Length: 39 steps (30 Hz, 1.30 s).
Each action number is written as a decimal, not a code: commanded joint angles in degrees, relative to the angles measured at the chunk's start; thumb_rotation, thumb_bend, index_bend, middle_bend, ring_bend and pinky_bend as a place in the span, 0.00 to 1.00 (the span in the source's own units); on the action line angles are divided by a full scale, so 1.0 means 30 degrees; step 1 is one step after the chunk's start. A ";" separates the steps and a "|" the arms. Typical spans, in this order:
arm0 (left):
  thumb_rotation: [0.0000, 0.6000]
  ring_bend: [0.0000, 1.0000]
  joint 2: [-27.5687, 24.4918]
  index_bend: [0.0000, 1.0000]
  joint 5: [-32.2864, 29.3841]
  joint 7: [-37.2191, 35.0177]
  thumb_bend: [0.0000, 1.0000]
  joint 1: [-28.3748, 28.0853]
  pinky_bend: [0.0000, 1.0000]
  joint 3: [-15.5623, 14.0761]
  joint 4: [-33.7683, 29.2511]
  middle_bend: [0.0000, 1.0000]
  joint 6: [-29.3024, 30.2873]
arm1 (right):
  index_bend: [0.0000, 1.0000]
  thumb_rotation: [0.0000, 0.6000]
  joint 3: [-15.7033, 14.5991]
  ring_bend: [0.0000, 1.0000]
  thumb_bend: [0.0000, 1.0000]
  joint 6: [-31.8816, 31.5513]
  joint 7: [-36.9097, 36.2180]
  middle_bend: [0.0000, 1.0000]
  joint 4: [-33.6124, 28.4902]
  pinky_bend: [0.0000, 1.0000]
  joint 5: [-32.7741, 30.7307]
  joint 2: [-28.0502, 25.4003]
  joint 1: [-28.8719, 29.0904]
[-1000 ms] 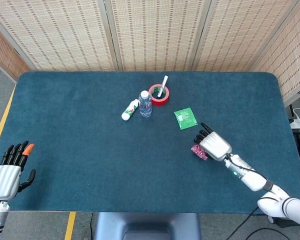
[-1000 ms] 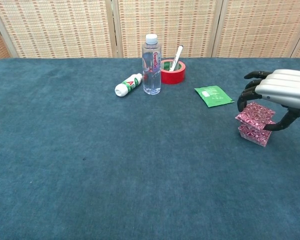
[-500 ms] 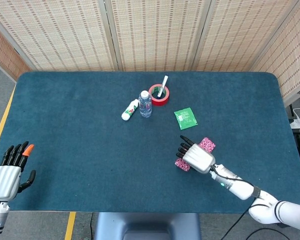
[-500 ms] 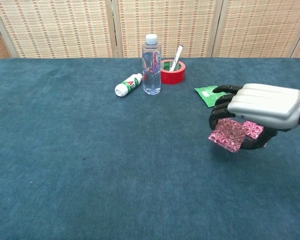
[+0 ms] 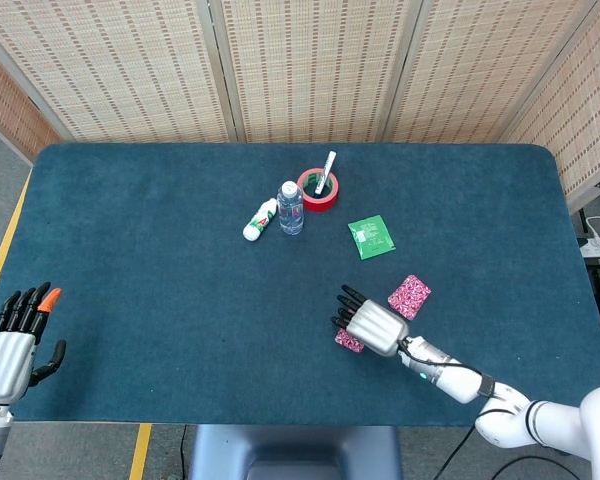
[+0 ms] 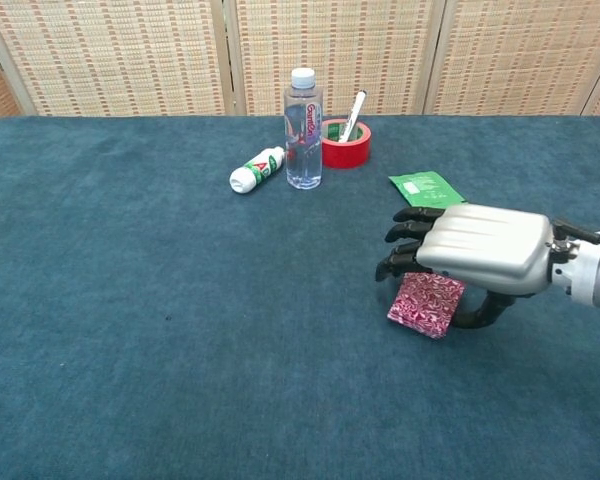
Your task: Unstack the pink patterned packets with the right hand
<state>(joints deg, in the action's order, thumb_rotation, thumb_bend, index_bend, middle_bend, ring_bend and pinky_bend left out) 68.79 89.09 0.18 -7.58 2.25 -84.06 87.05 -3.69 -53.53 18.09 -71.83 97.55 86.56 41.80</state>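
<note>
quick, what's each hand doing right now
Left hand: open, holding nothing.
Right hand: open, having just let go of a pink patterned packet.

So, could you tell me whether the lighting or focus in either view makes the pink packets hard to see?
Head view: even light, sharp, faint shadows; the other packet shows plainly, the just-released packet mostly hidden under the right hand. Chest view: sharp, a soft sheen on the hand's silver back, the just-released packet's pattern crisp; the other packet is hidden behind the hand.

Beyond my hand stands a woven reed screen (image 5: 310,65) of folding panels; beneath it spreads my blue carpeted table (image 5: 160,290), edged on grey floor (image 5: 0,165) by a yellow line (image 5: 0,265).
</note>
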 commanded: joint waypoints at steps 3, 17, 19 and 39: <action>1.00 0.00 0.0026 0.00 0.0037 0.0065 0.46 0.0003 0.00 -0.0011 0.0008 0.00 0.0007 | 0.00 1.00 0.0064 0.00 0.19 0.0399 0.0742 0.06 -0.0976 0.00 -0.0655 -0.0615 -0.0166; 1.00 0.00 0.0174 0.00 0.0090 0.0657 0.46 -0.0135 0.00 -0.0183 -0.0157 0.00 -0.0448 | 0.00 1.00 0.0294 0.00 0.19 -0.0114 -0.0547 0.05 0.0294 0.00 -0.1751 -0.2202 -0.0857; 1.00 0.00 0.0195 0.00 0.0071 0.0718 0.46 -0.0111 0.00 -0.0163 -0.0216 0.00 -0.0393 | 0.00 1.00 0.0258 0.00 0.19 -0.0123 -0.1189 0.05 0.1071 0.00 -0.1871 -0.2290 -0.0969; 1.00 0.00 0.0361 0.00 -0.0078 0.0922 0.46 -0.0177 0.00 -0.0098 -0.0173 0.00 -0.0534 | 0.11 1.00 -0.0484 0.00 0.19 -0.0034 -0.3491 0.10 0.5244 0.00 -0.1170 -0.1050 -0.1223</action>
<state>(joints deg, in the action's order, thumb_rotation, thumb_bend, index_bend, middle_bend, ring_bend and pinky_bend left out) 69.88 88.87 2.95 -8.12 1.94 -84.59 85.44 -5.14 -53.49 7.47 -56.47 93.85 83.04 38.10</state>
